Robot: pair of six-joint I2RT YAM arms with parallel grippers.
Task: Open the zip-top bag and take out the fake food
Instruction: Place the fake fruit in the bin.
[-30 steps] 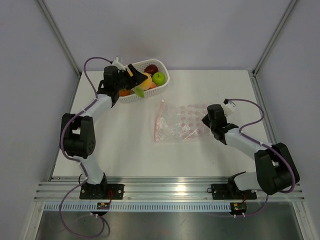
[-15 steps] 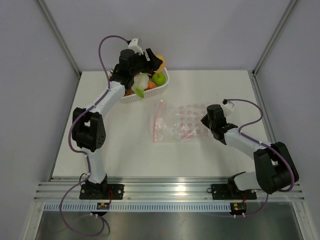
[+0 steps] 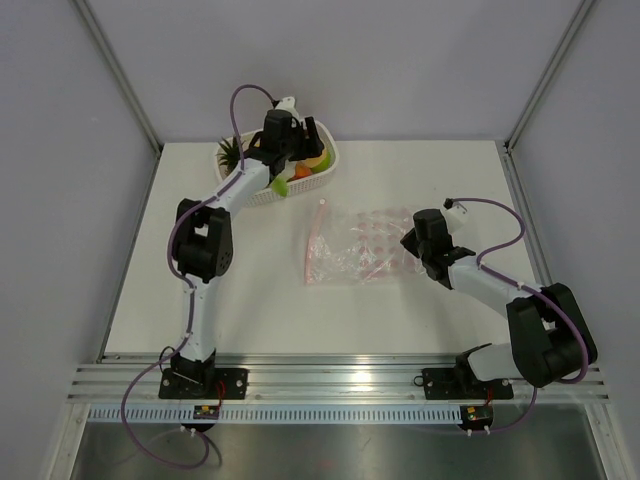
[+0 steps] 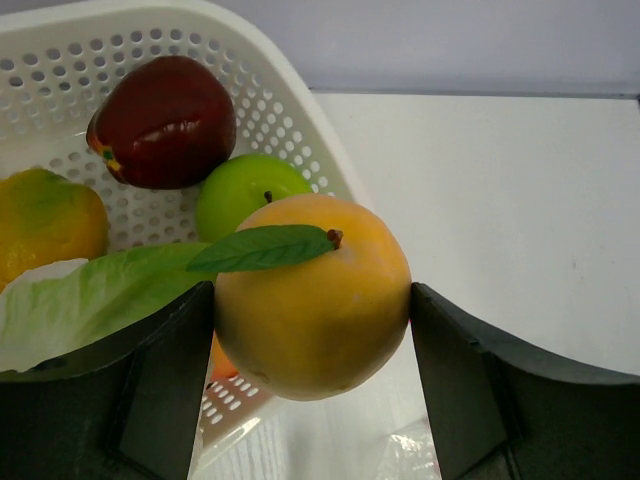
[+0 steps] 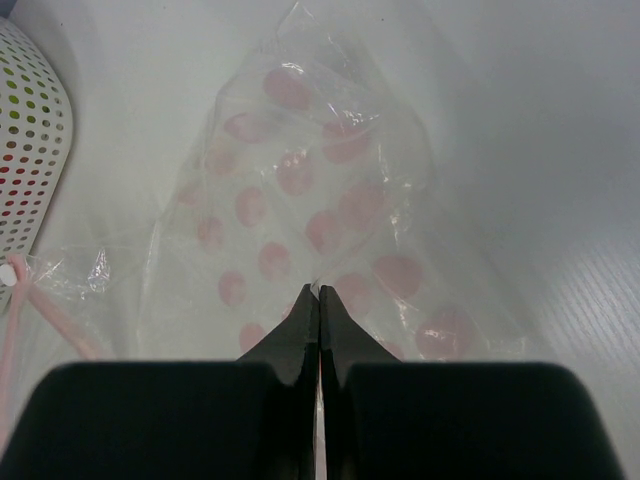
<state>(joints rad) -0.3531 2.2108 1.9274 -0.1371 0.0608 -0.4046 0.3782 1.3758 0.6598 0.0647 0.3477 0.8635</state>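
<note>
My left gripper (image 4: 312, 352) grips a round orange plastic fruit (image 4: 312, 295) over the white perforated basket (image 4: 300, 130), at eleven o'clock from the clear pink-spotted zip-top bag (image 5: 300, 180). My right gripper (image 5: 319, 310) is pinched shut on the bag's film. I should let go only once the fruit is well inside the rim.

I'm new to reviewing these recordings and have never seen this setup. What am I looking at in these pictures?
Two white robot arms are bolted at the near edge of a table. The overhead picture looks down on both; the other two come from a camera on each wrist. On the table lie a white perforated basket of plastic fruit and a clear zip-top bag with pink spots. The left jaws grip an orange fruit with a green leaf over the basket. The right jaws are shut, pinching the bag's plastic.
</note>
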